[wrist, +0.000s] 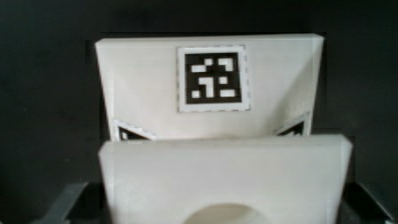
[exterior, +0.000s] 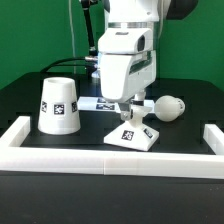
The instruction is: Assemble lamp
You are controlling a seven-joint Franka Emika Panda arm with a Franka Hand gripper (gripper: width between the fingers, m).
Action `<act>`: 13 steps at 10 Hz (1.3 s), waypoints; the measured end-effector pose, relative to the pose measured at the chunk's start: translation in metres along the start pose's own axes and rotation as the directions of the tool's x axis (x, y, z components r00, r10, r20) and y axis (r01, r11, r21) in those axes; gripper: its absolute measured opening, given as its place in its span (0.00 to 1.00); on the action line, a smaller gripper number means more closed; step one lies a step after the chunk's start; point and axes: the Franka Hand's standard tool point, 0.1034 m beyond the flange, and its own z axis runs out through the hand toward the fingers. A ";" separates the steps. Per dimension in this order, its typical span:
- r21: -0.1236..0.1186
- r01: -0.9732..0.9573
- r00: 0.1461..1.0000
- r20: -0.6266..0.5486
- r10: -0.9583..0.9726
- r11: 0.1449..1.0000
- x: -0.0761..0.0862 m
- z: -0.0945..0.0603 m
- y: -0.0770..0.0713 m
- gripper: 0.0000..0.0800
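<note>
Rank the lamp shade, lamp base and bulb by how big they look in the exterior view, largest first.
1. Lamp shade: clearly the largest.
2. Lamp base: wide but low.
3. Bulb: smallest. It lies a little farther back than the base, so its gap to the base is less certain.

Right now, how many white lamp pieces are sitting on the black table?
3: the white cone-shaped lampshade at the exterior view's left, the white square lamp base under the gripper, the white round bulb at that view's right. The arm may hide more.
</note>
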 end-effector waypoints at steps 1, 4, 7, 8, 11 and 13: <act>0.000 -0.079 0.997 0.000 0.079 0.997 0.000 0.000 0.000 0.67; -0.011 -0.477 0.879 -0.023 0.477 0.879 0.021 0.002 -0.004 0.67; 0.002 -0.734 0.678 -0.056 0.733 0.679 0.056 0.003 0.004 0.67; 0.011 -0.758 0.650 -0.059 0.758 0.652 0.056 0.003 0.004 0.67; 0.034 -0.869 0.490 -0.067 0.869 0.493 0.066 0.003 0.000 0.67; 0.043 -0.888 0.454 -0.075 0.888 0.458 0.078 0.003 0.001 0.67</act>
